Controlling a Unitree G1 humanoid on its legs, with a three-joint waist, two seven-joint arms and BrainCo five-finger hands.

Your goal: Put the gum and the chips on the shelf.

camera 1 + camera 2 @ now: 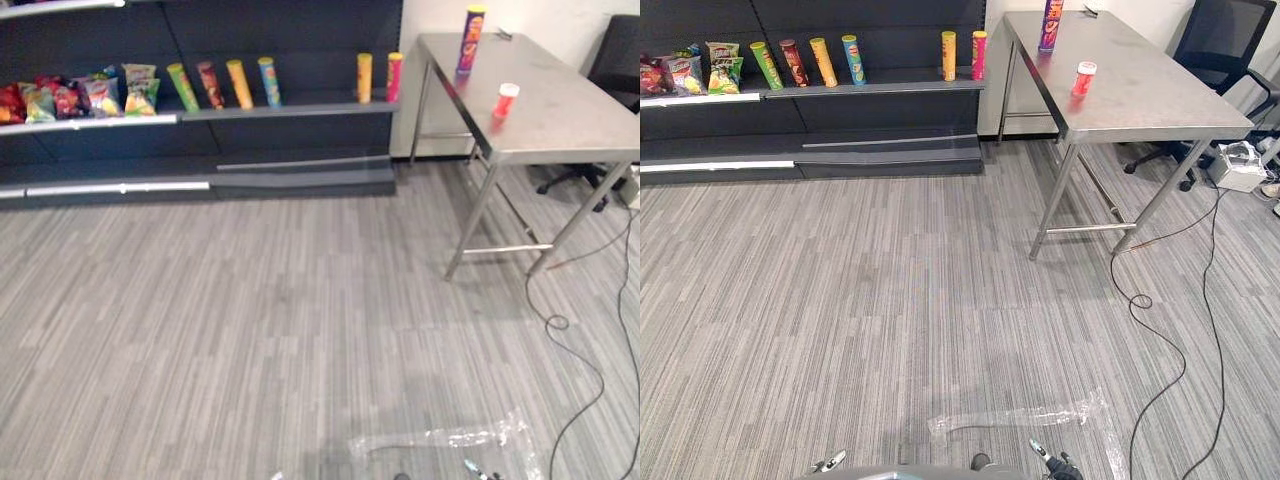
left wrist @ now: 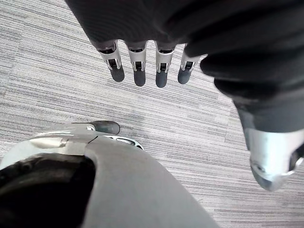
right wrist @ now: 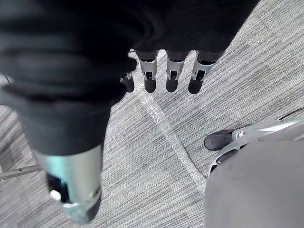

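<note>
at the upper left edge, snack bags [image 1: 90,96] were cut off, too crowded to count. six tubes [image 1: 239,84] stood on the shelf [image 1: 290,110]; one chips can [image 1: 471,40] and one gum tub [image 1: 505,100] on the table [image 1: 570,120], upper right. left robot hand [image 2: 139,71] and right robot hand [image 3: 172,78] hung open, empty.

Steel table [image 1: 1160,100], black office chair [image 1: 1225,35] — clear plastic strip [image 1: 1020,415] on carpet [image 1: 840,300]

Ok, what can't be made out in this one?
- Gum bottle on the table: too small in both eye views to tell its label.
- Chips can: top cut off by the right eye view's upper edge.
- Snack bags on the shelf: leftmost cut off by the view's edge.
- Left hand, right hand: palms hidden by their dark covers; fingers straight.
</note>
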